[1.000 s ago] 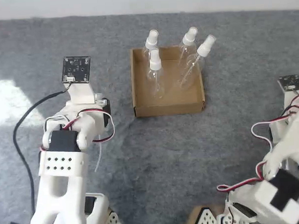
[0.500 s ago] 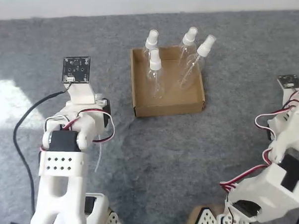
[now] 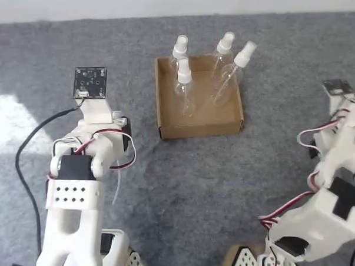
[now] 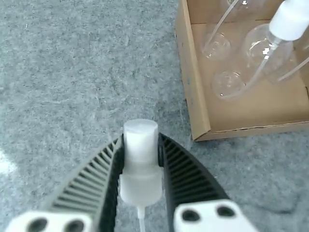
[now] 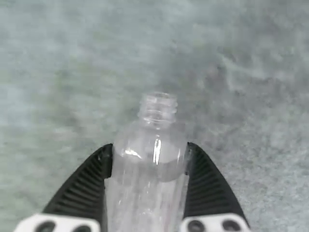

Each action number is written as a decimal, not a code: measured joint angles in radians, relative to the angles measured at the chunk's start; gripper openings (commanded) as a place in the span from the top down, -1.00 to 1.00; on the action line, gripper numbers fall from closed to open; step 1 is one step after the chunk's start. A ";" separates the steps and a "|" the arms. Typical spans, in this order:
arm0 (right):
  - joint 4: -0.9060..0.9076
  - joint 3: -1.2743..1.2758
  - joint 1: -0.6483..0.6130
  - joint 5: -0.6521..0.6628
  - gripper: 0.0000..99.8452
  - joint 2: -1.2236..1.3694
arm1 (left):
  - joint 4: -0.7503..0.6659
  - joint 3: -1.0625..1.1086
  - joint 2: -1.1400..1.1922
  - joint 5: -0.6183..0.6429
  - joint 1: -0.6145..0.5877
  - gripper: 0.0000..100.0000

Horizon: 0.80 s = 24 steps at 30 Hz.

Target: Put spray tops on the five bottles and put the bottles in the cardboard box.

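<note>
Pinching the clear plastic bottle (image 5: 150,166) below its shoulder, the right gripper (image 5: 149,147) is leaving the threaded neck free; it is likely handling light, thin-walled, slippery. The left gripper (image 4: 140,141) is clamping the white plastic spray top (image 4: 140,164) by its head, lower left of the brown cardboard box (image 3: 198,130) in the high view.

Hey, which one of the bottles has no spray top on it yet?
The bottle in the right gripper: its threaded neck is bare. The four bottles in the box all carry white tops.

Four bottles (image 3: 185,91) stand in the cardboard box (image 3: 200,130), between the left arm (image 3: 79,172) and the right arm (image 3: 339,185).
</note>
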 measured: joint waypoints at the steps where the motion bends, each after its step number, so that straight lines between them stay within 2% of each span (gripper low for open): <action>1: 0.021 0.000 -0.031 0.000 0.99 -0.035 | 0.000 0.000 0.000 0.000 0.000 0.98; 3: 0.071 0.000 -0.103 -0.023 0.99 -0.126 | 0.000 0.000 0.000 0.000 0.000 0.98; 6: 0.104 0.000 -0.239 -0.124 0.99 -0.279 | -0.025 0.000 -0.009 0.000 0.000 0.98; 9: 0.100 0.037 -0.430 -0.216 0.99 -0.433 | -0.049 -0.031 -0.011 0.000 0.000 0.98; 14: -0.005 0.212 -0.790 -0.334 0.99 -0.646 | -0.055 -0.149 -0.012 0.002 -0.017 0.98; 18: -0.161 0.377 -1.010 -0.399 0.99 -0.770 | -0.026 -0.242 -0.012 0.005 -0.063 0.98; 24: -0.327 0.535 -1.185 -0.414 0.99 -0.819 | 0.000 -0.359 -0.012 0.198 -0.140 0.98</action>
